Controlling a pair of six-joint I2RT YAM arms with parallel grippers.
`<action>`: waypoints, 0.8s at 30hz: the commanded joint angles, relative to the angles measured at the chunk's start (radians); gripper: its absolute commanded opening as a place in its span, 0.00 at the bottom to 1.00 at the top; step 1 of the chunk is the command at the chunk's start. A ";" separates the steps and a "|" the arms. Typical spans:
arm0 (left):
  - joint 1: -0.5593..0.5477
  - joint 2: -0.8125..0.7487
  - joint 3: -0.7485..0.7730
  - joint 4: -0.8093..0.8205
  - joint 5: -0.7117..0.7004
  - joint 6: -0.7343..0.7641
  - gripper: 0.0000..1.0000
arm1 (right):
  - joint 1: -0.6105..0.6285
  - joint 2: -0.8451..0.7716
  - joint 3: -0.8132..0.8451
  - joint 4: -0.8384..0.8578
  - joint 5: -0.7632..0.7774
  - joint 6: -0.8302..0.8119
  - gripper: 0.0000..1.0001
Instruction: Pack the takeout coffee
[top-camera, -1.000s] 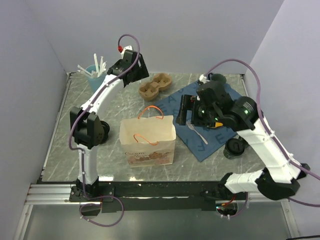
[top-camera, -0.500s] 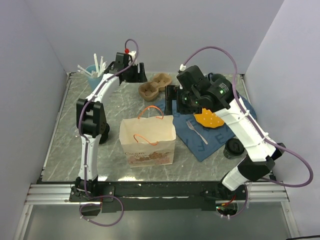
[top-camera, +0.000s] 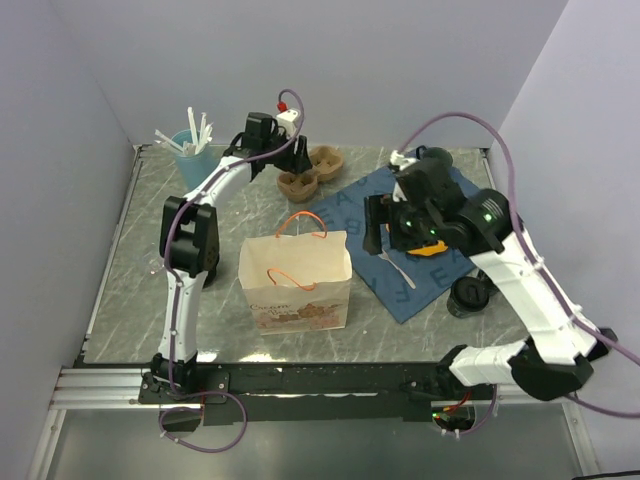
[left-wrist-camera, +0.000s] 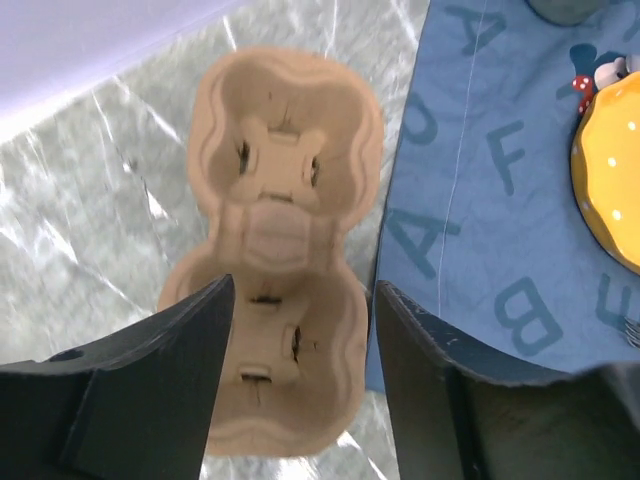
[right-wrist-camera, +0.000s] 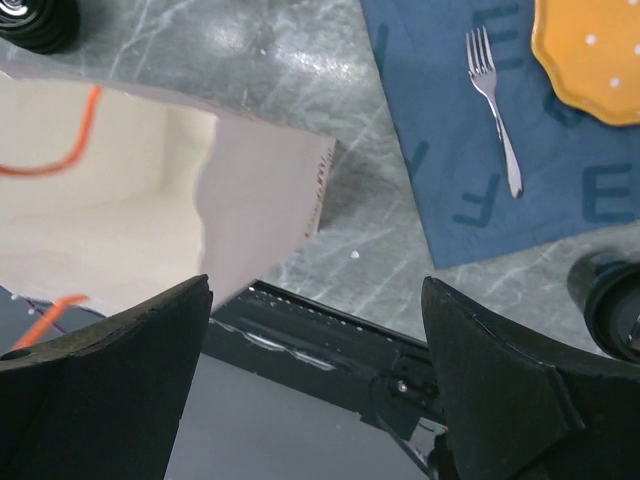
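Observation:
The takeout coffee, a small black cup, stands on the table at the right, just off the near corner of the blue placemat. It shows at the right edge of the right wrist view. The paper bag stands open in the middle. My right gripper hangs open and empty between the bag and the placemat, well left of the cup. My left gripper is at the back over a brown cardboard cup carrier. Its open jaws straddle the carrier's near cell.
On the placemat lie a fork and an orange plate. A teal mug stands at the back right. A light-blue cup of white sticks stands at the back left. The bag's orange handles stick up.
My left gripper has moved right, over the cardboard carrier, and its jaws have narrowed. My right arm swung toward the carrier, then came back over the placemat's left edge.

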 joint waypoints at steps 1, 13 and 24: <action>-0.020 0.019 0.057 0.100 0.024 0.069 0.63 | -0.066 -0.094 -0.083 0.090 -0.041 -0.056 0.93; -0.054 0.128 0.132 0.132 -0.066 0.089 0.57 | -0.198 -0.115 -0.085 0.073 -0.118 -0.121 0.92; -0.061 0.170 0.138 0.155 -0.172 0.123 0.53 | -0.199 -0.032 0.008 0.032 -0.144 -0.110 0.91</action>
